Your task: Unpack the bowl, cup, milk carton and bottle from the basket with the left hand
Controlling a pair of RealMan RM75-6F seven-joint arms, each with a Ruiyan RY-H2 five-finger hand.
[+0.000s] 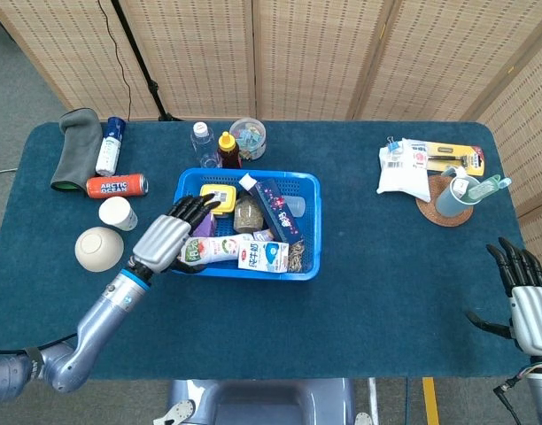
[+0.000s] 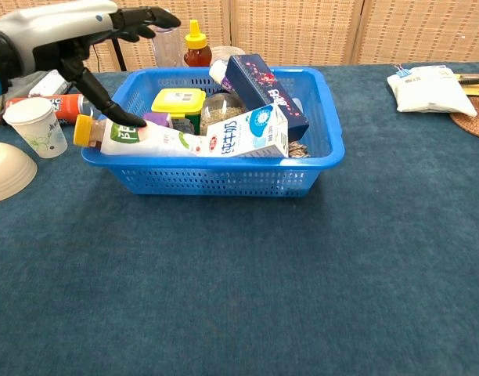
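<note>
Fingers (image 1: 193, 209) of the left hand (image 1: 167, 239) are spread and hold nothing above the bottle (image 1: 205, 251) lying across the basket (image 1: 307, 183) edge, probably to pass over it towards the milk carton next, with bowl (image 1: 99, 249) and cup (image 1: 118, 212) already left of them on the worktop (image 1: 386, 283).

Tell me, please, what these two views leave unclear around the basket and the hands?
- Left hand: head view, its back hides whether the fingers touch the bottle.
- Right hand: chest view misses it; head view's edge crops the wrist.
- Basket floor: covered by contents.
- Milk carton print: too small.
</note>
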